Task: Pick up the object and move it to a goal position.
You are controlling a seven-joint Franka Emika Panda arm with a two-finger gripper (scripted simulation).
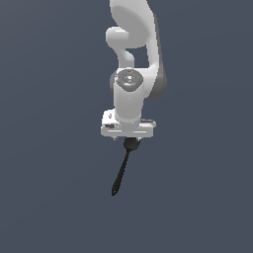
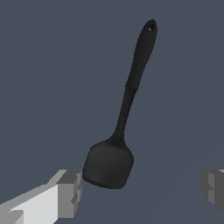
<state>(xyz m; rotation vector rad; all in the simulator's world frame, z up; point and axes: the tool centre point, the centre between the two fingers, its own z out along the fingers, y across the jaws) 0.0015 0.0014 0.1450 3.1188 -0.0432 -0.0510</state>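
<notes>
The object is an all-black spatula (image 1: 121, 170) with a long tapered handle and a small flat head. In the exterior view its head sits right under my gripper (image 1: 129, 138) and its handle runs down toward the view's lower left. In the wrist view the spatula (image 2: 127, 100) has its head between my fingers, close to one finger (image 2: 68, 192) and well apart from the other (image 2: 214, 188). My gripper (image 2: 142, 189) is open wide and holds nothing. The spatula seems to lie flat on the surface.
The plain dark blue-grey surface (image 1: 49, 173) fills both views. The white arm (image 1: 131, 59) rises above the gripper in the exterior view. No other objects show.
</notes>
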